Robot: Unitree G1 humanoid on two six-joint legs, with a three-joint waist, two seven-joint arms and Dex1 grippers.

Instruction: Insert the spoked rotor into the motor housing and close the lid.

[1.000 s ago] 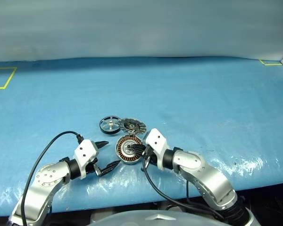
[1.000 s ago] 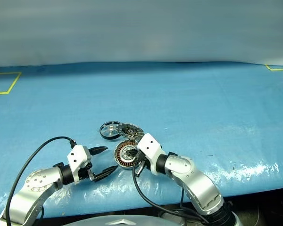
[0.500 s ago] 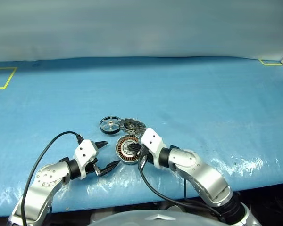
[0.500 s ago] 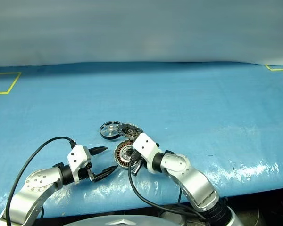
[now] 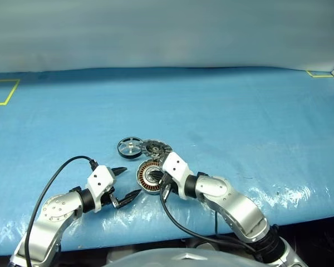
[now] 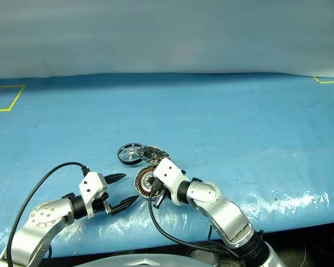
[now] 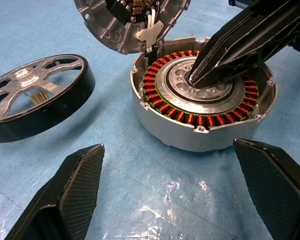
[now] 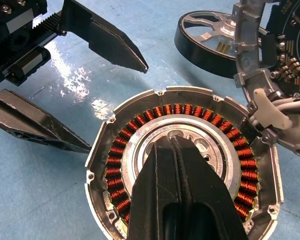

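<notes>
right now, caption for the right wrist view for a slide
Shut right end effector over housing centre; rotor lies apart.

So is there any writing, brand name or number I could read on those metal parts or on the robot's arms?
None can be read.
Copper-wound motor housing: bare metal and windings, no lettering.
Spoked rotor: no markings.
Lid: small electronic parts on its inner face, any print too small to read.
Blue table cover: yellow tape corner marks, no words.
</notes>
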